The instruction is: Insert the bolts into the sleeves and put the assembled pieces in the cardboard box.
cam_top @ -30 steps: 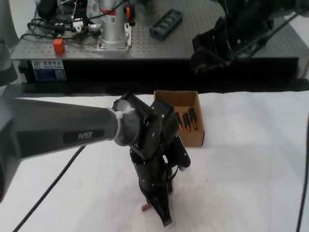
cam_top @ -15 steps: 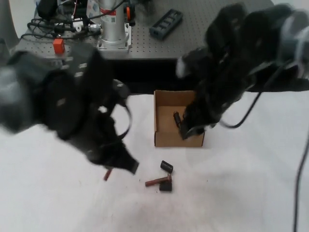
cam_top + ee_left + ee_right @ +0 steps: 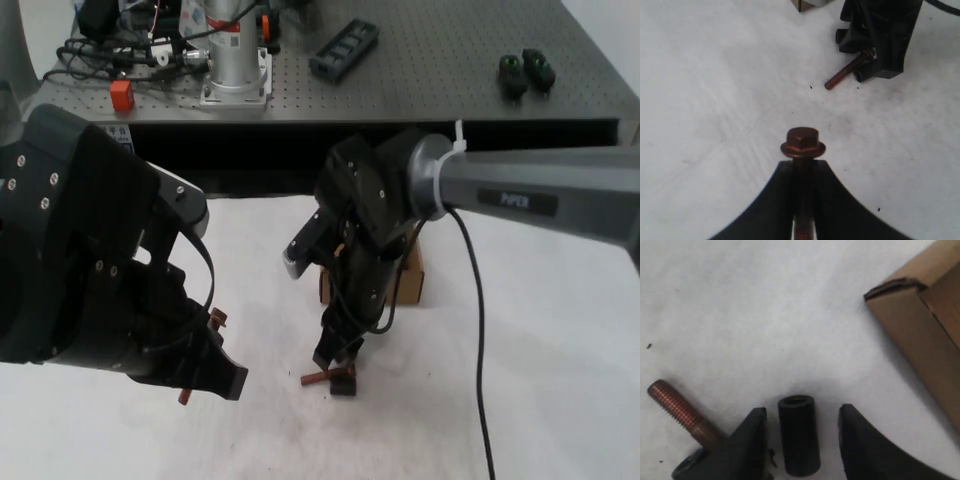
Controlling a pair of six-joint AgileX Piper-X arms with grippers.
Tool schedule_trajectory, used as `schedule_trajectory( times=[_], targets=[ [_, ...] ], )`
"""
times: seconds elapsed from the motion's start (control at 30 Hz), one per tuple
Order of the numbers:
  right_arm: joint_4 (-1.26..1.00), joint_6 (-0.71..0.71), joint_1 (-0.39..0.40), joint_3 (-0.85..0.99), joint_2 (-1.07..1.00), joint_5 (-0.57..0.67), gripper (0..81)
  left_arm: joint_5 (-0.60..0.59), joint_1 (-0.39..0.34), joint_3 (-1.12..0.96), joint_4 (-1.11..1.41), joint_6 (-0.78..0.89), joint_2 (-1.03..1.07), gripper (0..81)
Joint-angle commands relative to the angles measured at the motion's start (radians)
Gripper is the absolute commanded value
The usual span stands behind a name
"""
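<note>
My left gripper [image 3: 803, 167] is shut on a copper bolt [image 3: 802, 144], whose hex head sticks out past the fingertips. In the high view that gripper [image 3: 212, 372] hangs over the white cloth at the front left, with the bolt [image 3: 214, 320] slanted in it. My right gripper [image 3: 802, 410] is open, one finger on each side of a black sleeve [image 3: 799, 434] lying on the cloth. A second bolt [image 3: 679, 409] lies just outside one finger. From above, the right gripper [image 3: 338, 358] stands low in front of the cardboard box [image 3: 411, 276], which the arm mostly hides.
In the high view the loose bolt [image 3: 316, 378] and a black sleeve [image 3: 343, 386] lie by the right fingertips. A perforated metal bench [image 3: 420, 70] with a metal post, cables, an orange block [image 3: 121, 95] and a black tray [image 3: 343, 48] runs along the back.
The left arm has swung from the middle of the cloth to the front left, carrying a bolt. The right arm has come down from the back right to the sleeves before the box.
</note>
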State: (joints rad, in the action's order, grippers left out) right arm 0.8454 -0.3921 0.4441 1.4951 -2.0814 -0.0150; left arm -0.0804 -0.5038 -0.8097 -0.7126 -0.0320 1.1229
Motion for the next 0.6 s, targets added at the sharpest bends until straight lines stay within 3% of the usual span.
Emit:
schedule_trajectory(
  times=[0.0,0.17,0.3,0.4,0.57],
  targets=[
    [0.001,-0.024,0.001,0.020,-0.019,-0.017,31.1,-0.001,0.001,-0.002,0.000,0.013,-0.011,0.7],
    [0.004,-0.029,0.001,0.020,-0.040,-0.020,18.3,-0.001,0.001,-0.002,0.000,0.013,-0.011,0.7],
    [-0.001,-0.032,-0.003,0.022,-0.040,-0.052,0.3,-0.001,0.001,-0.002,0.004,0.013,-0.011,0.7],
    [0.001,0.001,-0.024,0.022,-0.010,-0.036,2.0,-0.029,0.001,-0.002,0.028,0.041,-0.011,0.7],
    [-0.006,0.081,-0.124,-0.027,0.193,0.193,2.0,-0.174,0.001,0.048,0.204,0.175,-0.023,0.7]
  ],
)
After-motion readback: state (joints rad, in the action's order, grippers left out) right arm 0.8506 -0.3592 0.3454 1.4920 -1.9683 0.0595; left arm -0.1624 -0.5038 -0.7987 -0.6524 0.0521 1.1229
